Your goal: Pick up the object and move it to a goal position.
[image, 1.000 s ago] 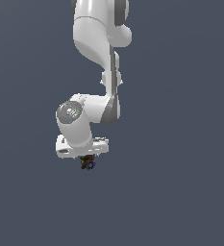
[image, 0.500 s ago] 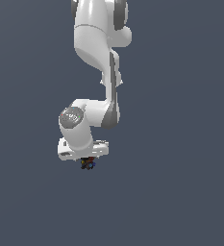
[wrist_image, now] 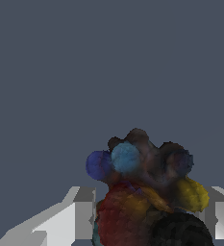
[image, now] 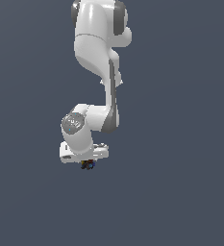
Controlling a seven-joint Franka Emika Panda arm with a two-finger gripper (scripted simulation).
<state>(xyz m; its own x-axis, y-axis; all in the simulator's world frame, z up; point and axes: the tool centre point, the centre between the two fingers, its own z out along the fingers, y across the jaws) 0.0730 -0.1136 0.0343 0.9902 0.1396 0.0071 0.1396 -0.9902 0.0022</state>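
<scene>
Reaching step: my white gripper (image: 88, 164) is open around the tiny dark lumpy multicoloured object (wrist_image: 147, 192); next, closing the fingers on it.

Simulated void: flat grey backdrop (image: 180, 120), no furniture, untextured white arm (image: 96, 43).

Exterior view stands far off; wrist view looks close past fingers (wrist_image: 84, 211)

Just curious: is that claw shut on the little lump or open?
Open: in the wrist view the object sits ungripped between both fingers of the gripper.
</scene>
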